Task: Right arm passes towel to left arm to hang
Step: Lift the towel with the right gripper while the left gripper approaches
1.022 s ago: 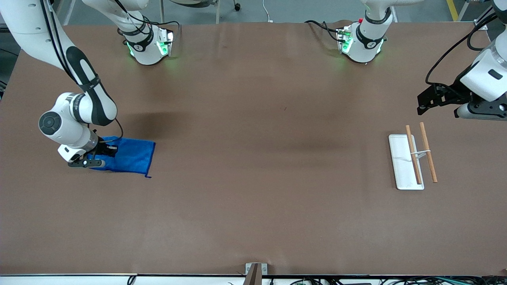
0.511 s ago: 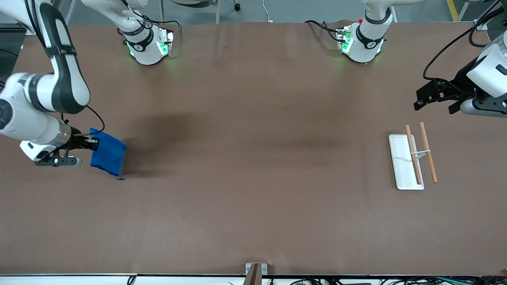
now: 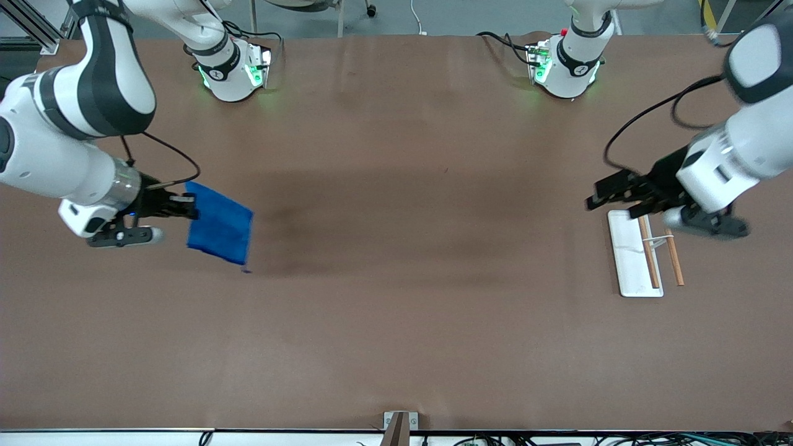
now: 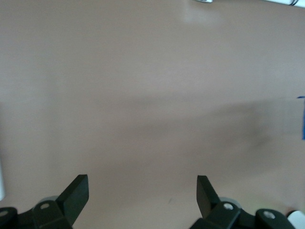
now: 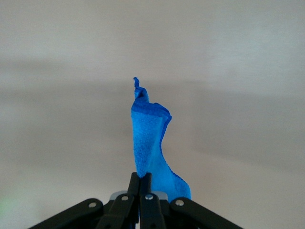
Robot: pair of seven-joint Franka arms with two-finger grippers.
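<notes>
The bright blue towel (image 3: pixel 220 231) hangs in the air from my right gripper (image 3: pixel 191 207), which is shut on one edge of it over the right arm's end of the table. In the right wrist view the towel (image 5: pixel 150 143) stands out from the closed fingers (image 5: pixel 144 183). My left gripper (image 3: pixel 600 193) is open and empty, up in the air beside the rack at the left arm's end. In the left wrist view its fingers (image 4: pixel 77 191) stand wide apart over bare table, and a sliver of the towel (image 4: pixel 303 119) shows at the edge.
A white tray (image 3: pixel 626 260) with two wooden rods (image 3: pixel 673 257) on a wire stand, the rack, sits at the left arm's end of the table. The two green-lit arm bases (image 3: pixel 232 71) stand along the table's edge farthest from the front camera.
My right gripper lifted the towel off the table and carried it toward the table's middle. My left arm swung from the table's end toward the middle, now over the rack's end.
</notes>
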